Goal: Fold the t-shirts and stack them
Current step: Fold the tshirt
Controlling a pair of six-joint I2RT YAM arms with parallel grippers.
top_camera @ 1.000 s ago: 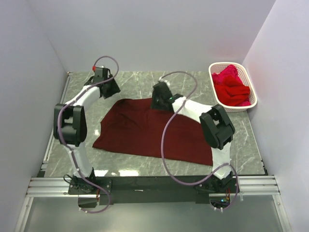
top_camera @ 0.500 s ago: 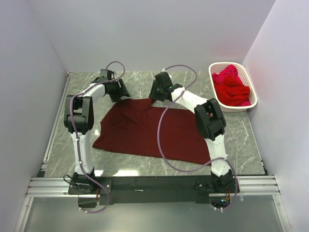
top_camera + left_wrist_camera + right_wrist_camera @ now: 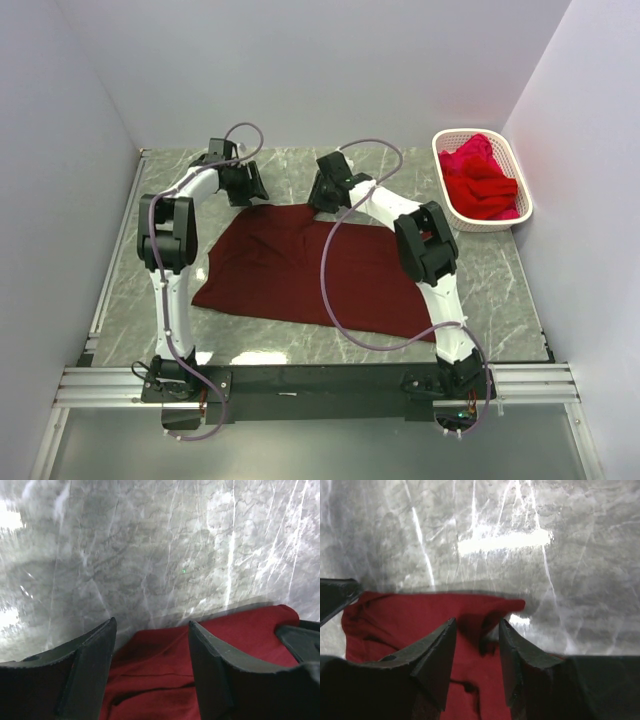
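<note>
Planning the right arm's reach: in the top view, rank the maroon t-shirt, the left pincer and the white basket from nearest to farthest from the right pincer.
1. maroon t-shirt: directly under the right pincer, at the shirt's far edge.
2. left pincer: to its left, at the same edge.
3. white basket: off at the table's far right.

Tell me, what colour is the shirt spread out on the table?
The shirt is dark maroon, clearest in the top external view.
</note>
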